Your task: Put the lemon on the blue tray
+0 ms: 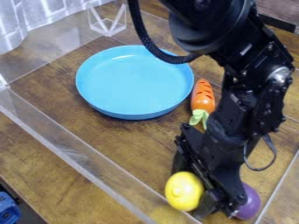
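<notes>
The lemon is a glossy yellow toy fruit at the bottom of the view, on the wooden table by the clear front wall. My gripper reaches down from the black arm and sits around the lemon; its fingers are mostly hidden behind the fruit and arm, so I cannot tell whether they press on it. The blue tray is a large round sky-blue dish at the upper left, well apart from the lemon.
An orange carrot with green leaves lies at the tray's right rim. A purple eggplant peeks out beside the gripper at lower right. A clear plastic wall borders the table on the left and front.
</notes>
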`<state>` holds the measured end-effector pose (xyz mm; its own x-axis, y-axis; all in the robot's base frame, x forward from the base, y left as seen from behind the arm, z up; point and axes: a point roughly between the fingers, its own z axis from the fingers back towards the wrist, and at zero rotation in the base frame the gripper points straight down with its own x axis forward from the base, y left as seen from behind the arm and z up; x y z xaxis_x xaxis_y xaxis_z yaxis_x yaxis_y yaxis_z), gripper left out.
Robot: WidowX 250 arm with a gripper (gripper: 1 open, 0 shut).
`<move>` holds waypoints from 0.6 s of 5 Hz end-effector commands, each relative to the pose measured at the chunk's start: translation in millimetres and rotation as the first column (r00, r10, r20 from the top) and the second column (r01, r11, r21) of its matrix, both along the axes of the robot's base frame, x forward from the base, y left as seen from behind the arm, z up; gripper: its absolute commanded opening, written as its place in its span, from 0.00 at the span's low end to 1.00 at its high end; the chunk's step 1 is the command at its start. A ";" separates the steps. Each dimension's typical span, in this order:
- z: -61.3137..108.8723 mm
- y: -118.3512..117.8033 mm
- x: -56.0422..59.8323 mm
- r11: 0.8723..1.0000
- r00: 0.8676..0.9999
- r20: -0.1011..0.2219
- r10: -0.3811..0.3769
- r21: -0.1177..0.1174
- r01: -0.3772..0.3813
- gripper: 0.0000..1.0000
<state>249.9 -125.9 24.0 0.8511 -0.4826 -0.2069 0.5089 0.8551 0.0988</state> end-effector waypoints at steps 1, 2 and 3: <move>31.0 3.1 15.9 0.999 0.996 0.085 0.018 -0.038 -0.015 0.00; 35.4 5.2 16.1 0.999 0.996 0.087 0.014 -0.034 -0.011 0.00; 41.8 8.2 17.4 1.000 0.996 0.090 0.011 -0.026 -0.009 0.00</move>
